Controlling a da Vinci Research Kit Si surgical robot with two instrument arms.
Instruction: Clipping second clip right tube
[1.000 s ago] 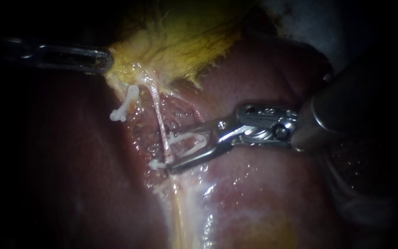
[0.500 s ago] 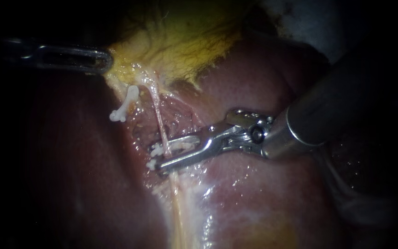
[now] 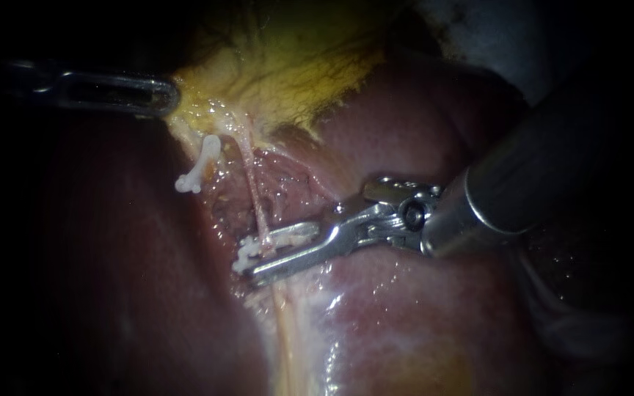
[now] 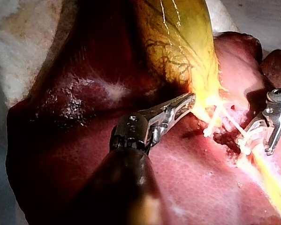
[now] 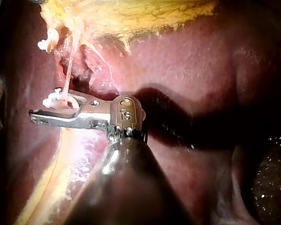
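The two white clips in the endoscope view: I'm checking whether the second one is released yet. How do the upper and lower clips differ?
The upper clip stands free, with no instrument touching it; the lower clip is held between the jaws of the right instrument. The upper clip lies steeply slanted beside the yellow edge of the gallbladder; the lower clip lies nearly crosswise on the thin tube, farther down. Both are white.

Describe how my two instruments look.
Left instrument: dark round shaft, silver jointed wrist, long slim slotted metal tip. Right instrument: dark shaft ending in a shiny steel collar, silver hinged wrist with round pins, thin straight tip. No cables show.
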